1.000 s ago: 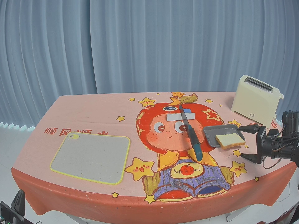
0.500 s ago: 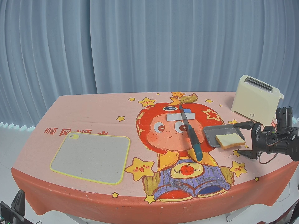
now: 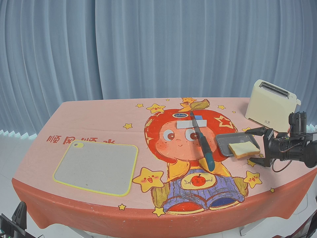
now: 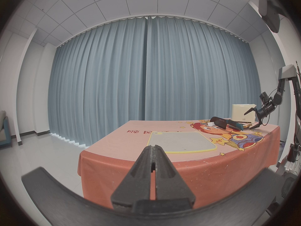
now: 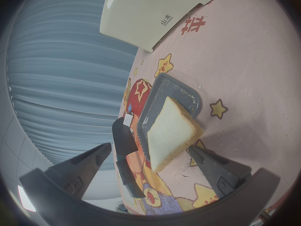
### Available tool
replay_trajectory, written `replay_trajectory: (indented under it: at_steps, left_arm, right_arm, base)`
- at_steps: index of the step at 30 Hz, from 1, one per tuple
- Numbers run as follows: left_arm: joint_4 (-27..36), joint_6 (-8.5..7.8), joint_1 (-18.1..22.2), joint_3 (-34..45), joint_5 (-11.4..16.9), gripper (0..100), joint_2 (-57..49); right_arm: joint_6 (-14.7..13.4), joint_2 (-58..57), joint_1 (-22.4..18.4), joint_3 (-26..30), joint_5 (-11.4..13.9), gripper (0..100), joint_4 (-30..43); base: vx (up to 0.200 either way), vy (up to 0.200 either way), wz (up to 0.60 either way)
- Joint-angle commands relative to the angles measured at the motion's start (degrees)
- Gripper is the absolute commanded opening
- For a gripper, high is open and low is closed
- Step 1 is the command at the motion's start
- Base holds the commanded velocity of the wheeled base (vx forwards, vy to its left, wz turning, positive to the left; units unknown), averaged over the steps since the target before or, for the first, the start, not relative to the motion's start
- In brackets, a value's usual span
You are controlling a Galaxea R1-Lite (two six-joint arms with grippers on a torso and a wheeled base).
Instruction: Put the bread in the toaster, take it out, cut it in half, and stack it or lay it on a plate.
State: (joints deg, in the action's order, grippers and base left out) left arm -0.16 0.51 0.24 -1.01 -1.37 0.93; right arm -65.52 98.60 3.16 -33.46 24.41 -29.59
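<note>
Right gripper [image 3: 251,146] low near surface's right edge, jaws wide apart, facing bread [image 3: 243,148]. Bread lies on grey tray [image 3: 223,142], overhanging its rim. Toaster [image 3: 271,104] at far right corner. Left gripper [image 4: 153,150] jaws together.

Head overlooks table [image 3: 99,123]; all views share toaster [image 3: 270,104]

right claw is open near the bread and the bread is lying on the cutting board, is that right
Not quite. The bread lies on the grey tray, hanging partly over its edge, not on the cutting board, which sits far across the table. The head view shows this. The right claw is indeed open near the bread.
</note>
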Motion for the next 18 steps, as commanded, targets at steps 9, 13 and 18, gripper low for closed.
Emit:
replay_trajectory:
  at_steps: [9,13,18]
  left_arm:
    - [0.0,0.02,0.0,1.0,0.0,0,-0.9]
    - [0.0,0.02,0.0,1.0,0.0,0,-0.9]
    - [0.0,0.02,0.0,1.0,0.0,0,-0.9]
  right_arm:
    - [-0.8,1.1,-0.3,-1.8,0.1,100,0.0]
    - [-1.6,2.1,-0.3,-2.4,0.1,0,0.0]
    - [-1.8,2.5,-0.4,-2.0,0.1,0,0.1]
  base:
    - [0.0,0.0,0.0]
    - [0.0,0.0,0.0]
    - [0.0,0.0,0.0]
